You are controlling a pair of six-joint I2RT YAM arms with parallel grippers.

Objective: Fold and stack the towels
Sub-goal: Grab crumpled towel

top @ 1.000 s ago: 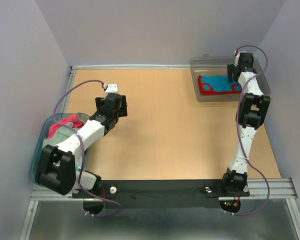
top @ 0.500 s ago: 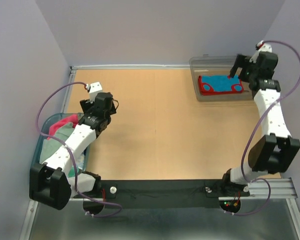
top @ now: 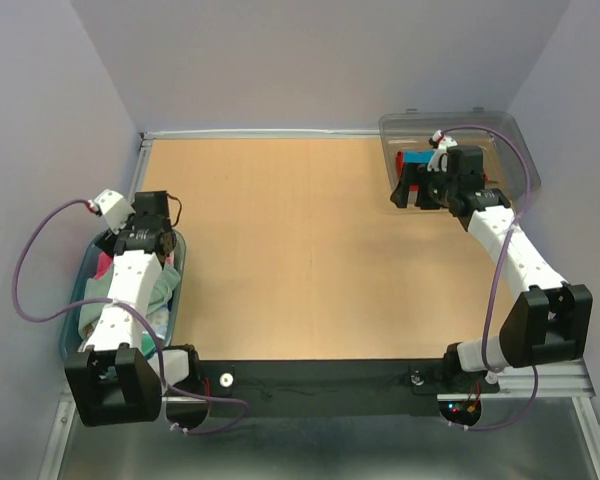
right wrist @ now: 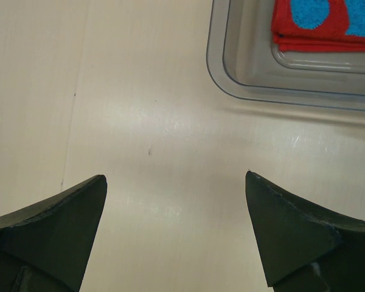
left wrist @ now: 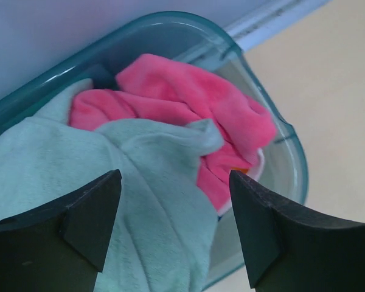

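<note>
While spread, empty: left fingers (left wrist: 100, 204) over pink towel (left wrist: 188, 103), teal towel (left wrist: 143, 161) in tub (left wrist: 170, 18), left bench (top: 310, 250) edge; right fingers (right wrist: 88, 198) beside bin (right wrist: 219, 67).

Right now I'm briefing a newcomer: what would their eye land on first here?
The crumpled pink towel and pale teal towel heaped in the blue-rimmed tub at the left, under the open left gripper. Then the folded red-and-blue towel in the clear bin at the far right.
</note>
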